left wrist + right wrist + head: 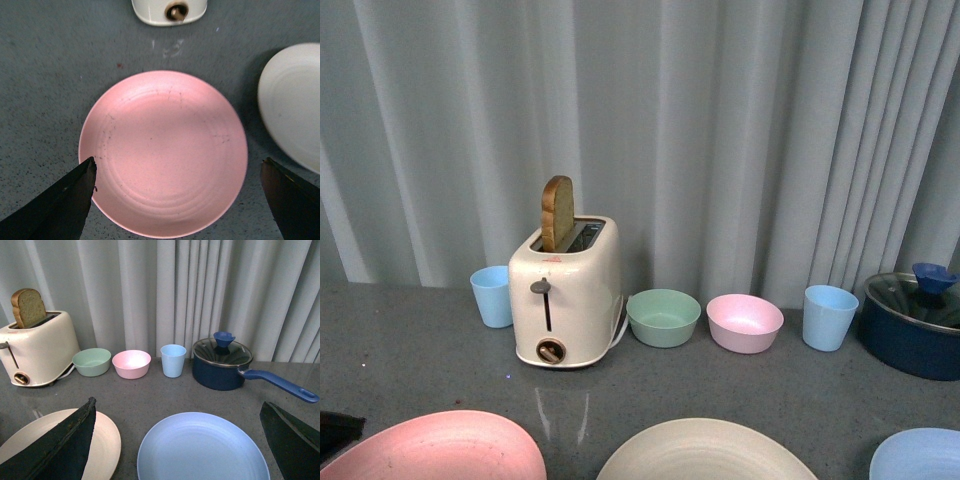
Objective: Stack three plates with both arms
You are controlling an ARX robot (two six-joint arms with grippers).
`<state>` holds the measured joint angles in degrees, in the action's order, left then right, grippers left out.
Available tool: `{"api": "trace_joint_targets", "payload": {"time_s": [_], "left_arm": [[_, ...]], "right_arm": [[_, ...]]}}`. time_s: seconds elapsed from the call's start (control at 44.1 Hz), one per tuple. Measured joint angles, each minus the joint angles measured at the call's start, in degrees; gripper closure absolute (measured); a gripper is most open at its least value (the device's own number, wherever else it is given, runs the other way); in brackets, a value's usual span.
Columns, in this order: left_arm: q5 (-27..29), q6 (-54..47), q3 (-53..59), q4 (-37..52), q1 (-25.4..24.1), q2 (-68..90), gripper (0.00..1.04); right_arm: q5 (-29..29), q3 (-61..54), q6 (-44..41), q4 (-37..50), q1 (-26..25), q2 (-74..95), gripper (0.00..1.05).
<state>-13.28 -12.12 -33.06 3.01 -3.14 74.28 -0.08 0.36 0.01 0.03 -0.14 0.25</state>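
Three plates lie apart along the near edge of the grey table. The pink plate (440,448) is at the left, the cream-beige plate (705,452) in the middle, the light blue plate (920,455) at the right. My left gripper (177,170) hangs open above the pink plate (164,152), its fingers wide at either side of the plate. The cream plate's edge shows beside it (292,105). My right gripper (177,410) is open over the light blue plate (202,450), with the cream plate (107,442) beside it. Neither gripper holds anything.
A cream toaster (565,290) with a slice of bread stands behind the plates. Beside it are a blue cup (492,296), a green bowl (663,316), a pink bowl (745,322), another blue cup (829,316) and a dark blue lidded pot (915,325). A grey curtain closes the back.
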Motion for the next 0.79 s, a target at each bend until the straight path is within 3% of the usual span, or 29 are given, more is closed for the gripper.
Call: {"api": "trace_joint_targets", "payload": {"time_s": [0.272,0.794], "left_arm": [[3.26,-5.92,-16.9,-5.75,-1.92,26.29,0.07],[3.8,-8.46,-30.34,-10.56,-9.05,41.51,0.07]], "right_arm": [[0.0,0.0,0.0,0.0,0.0,0.0,0.07],[0.0,0.0,0.0,0.0,0.0,0.0,0.07]]}}
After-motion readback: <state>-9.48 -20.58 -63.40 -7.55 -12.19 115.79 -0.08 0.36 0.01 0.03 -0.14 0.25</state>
